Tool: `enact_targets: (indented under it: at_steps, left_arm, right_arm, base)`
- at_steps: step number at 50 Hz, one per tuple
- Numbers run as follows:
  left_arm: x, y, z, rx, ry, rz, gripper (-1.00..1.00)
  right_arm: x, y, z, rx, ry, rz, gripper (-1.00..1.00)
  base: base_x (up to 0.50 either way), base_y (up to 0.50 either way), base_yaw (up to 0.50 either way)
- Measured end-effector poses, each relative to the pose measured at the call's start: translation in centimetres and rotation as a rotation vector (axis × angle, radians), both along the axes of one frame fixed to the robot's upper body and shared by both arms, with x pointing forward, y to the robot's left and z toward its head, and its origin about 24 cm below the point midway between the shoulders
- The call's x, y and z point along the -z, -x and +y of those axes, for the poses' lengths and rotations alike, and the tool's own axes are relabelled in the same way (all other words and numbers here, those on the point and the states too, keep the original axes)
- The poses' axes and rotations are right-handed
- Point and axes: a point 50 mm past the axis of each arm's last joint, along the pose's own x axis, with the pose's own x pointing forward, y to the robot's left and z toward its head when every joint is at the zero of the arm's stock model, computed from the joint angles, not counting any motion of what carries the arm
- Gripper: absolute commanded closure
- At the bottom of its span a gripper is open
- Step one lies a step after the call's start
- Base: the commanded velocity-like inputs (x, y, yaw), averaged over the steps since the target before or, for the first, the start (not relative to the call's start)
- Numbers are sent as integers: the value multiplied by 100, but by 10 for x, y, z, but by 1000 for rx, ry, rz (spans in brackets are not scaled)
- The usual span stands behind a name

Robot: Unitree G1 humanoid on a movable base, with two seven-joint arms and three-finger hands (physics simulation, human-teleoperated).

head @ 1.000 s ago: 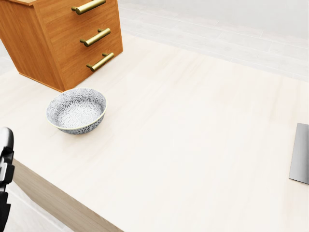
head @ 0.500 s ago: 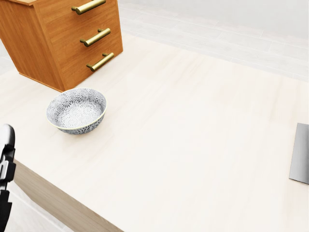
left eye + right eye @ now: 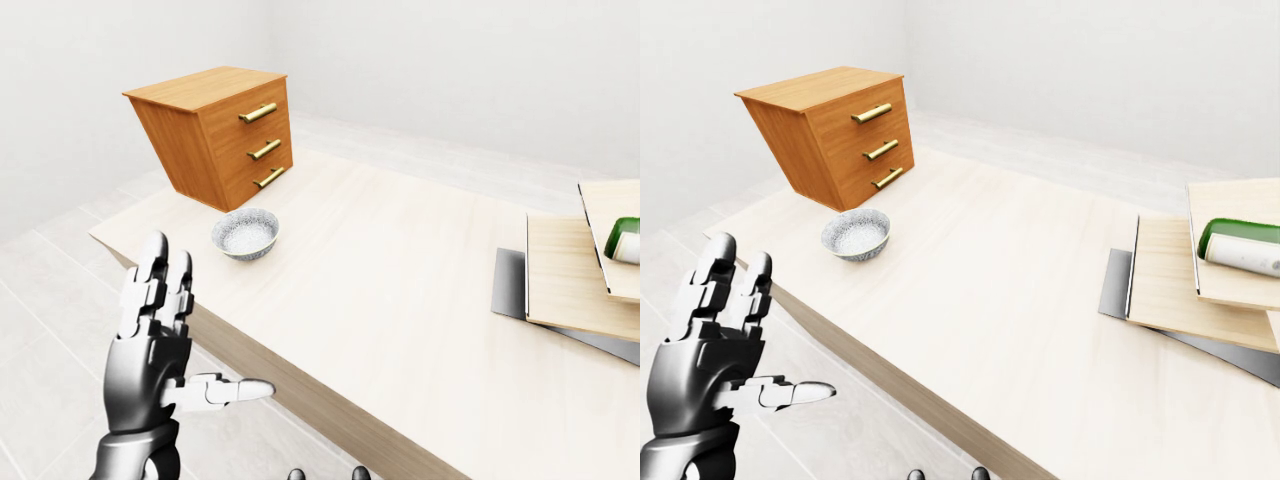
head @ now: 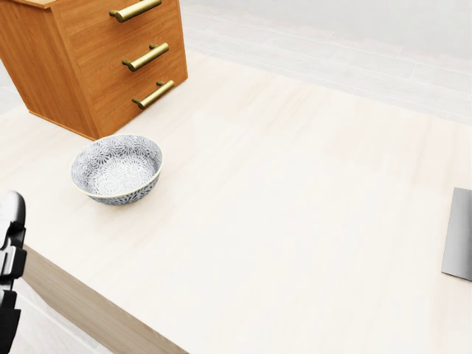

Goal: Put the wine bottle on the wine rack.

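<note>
The wine bottle [image 3: 1240,246], green with a white label, lies on its side on stepped light wooden boards [image 3: 1180,285] at the right edge of the right-eye view; only part of it shows. My left hand [image 3: 205,320] is held upright below the table's near edge at the lower left, open, fingers spread, holding nothing. In the head view it is a black shape [image 4: 9,251] at the left edge. Two dark fingertips [image 3: 358,472] that may belong to my right hand peek in at the bottom edge. I cannot make out a wine rack for certain.
A pale wooden table [image 3: 400,280] fills the middle. A patterned bowl [image 4: 116,168] stands near its left end, beside a wooden drawer chest [image 4: 103,51] with brass handles. A grey plate [image 3: 510,285] lies under the boards. White tiled floor surrounds the table.
The black hand shape at the head view's left edge has shifted very slightly. The bowl, chest and table stay where they were.
</note>
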Motion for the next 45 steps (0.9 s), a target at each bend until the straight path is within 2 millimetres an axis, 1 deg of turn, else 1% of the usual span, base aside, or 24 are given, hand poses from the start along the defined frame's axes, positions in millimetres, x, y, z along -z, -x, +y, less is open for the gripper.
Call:
enact_targets:
  at_steps: [3,4,5,6,8,10,13,31,45]
  left_arm:
    - [0,0,0,0,1,2,-100]
    - [1,0,0,0,1,3,-100]
    - [1,0,0,0,1,4,-100]
    - [1,0,0,0,1,5,-100]
    - [1,0,0,1,2,7,-100]
    - [2,0,0,1,2,10,-100]
    - [3,-1,0,1,3,15,-100]
    - [7,-2,-1,5,8,34,-100]
    - [9,-3,0,5,11,41,-100]
  right_arm:
    - [1,1,0,2,1,14,-47]
    - [2,2,0,3,2,17,-57]
    - [2,2,0,4,2,21,-58]
    - [2,2,-1,5,2,24,-67]
    - [2,3,-1,6,4,29,-76]
    - [3,4,-1,8,5,35,-91]
    - [3,6,-2,11,6,42,-100]
    - [6,11,-3,31,-4,63,-100]
    - [19,21,-5,28,-8,93,-100]
  base:
    - [0,0,0]
    - [0,0,0]
    - [0,0,0]
    - [0,0,0]
    - [0,0,0]
    - [0,0,0]
    - [0,0,0]
    - [0,0,0]
    - [0,0,0]
